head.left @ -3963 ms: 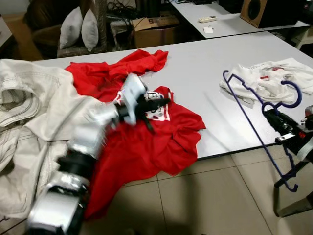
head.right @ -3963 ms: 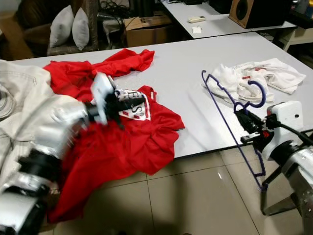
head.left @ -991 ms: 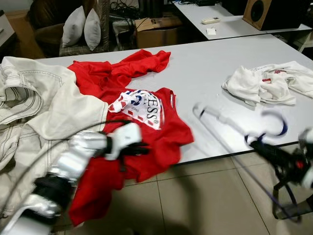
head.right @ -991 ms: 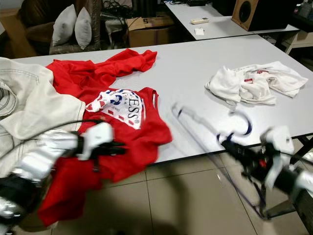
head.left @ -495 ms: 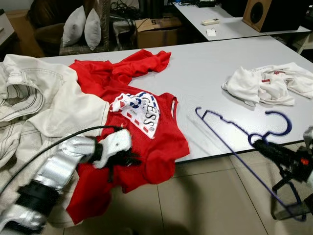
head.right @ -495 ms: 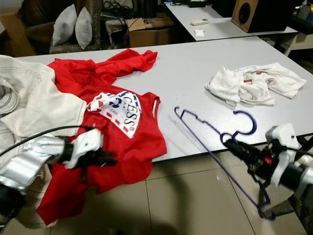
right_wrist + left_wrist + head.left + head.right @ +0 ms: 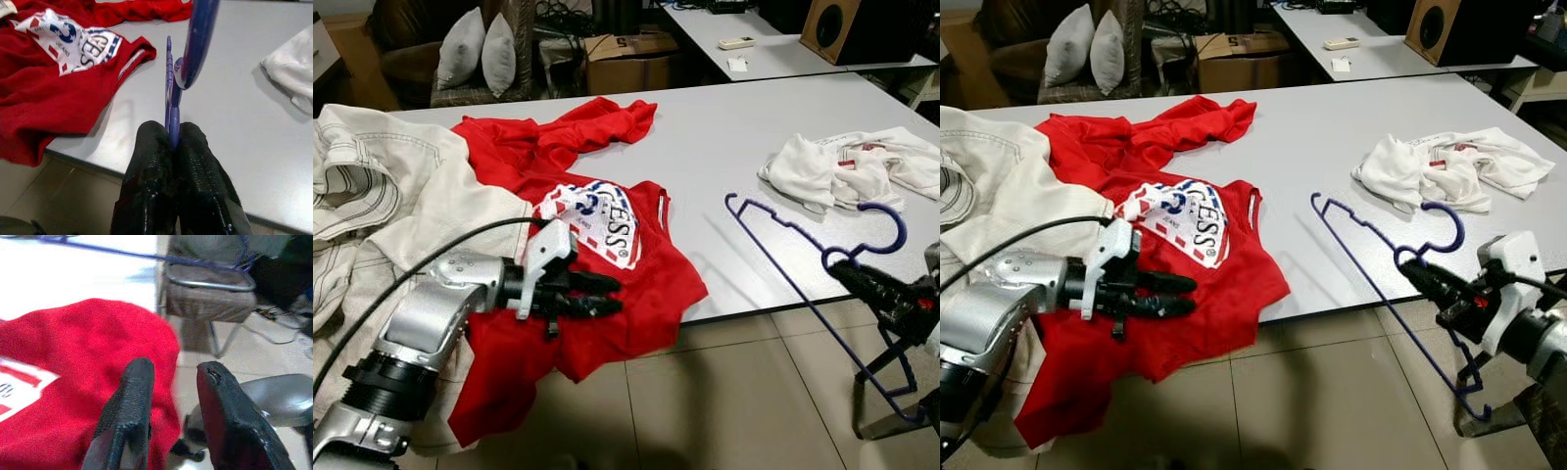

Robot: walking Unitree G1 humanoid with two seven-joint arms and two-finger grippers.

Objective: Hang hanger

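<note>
The counter carried a cream garment at the robot's left, a red shirt spilling over the near edge, and white clothes at the right. Bare surface lay between shirt and white clothes, open room for the hanger. The step looked like dressing the hanger: the blue hanger hung tilted over the near edge, its neck pinched tight in the right gripper. The left gripper hovered over the shirt's near side, fingers slightly parted, holding nothing. Next it probably needed the collar opened.
</note>
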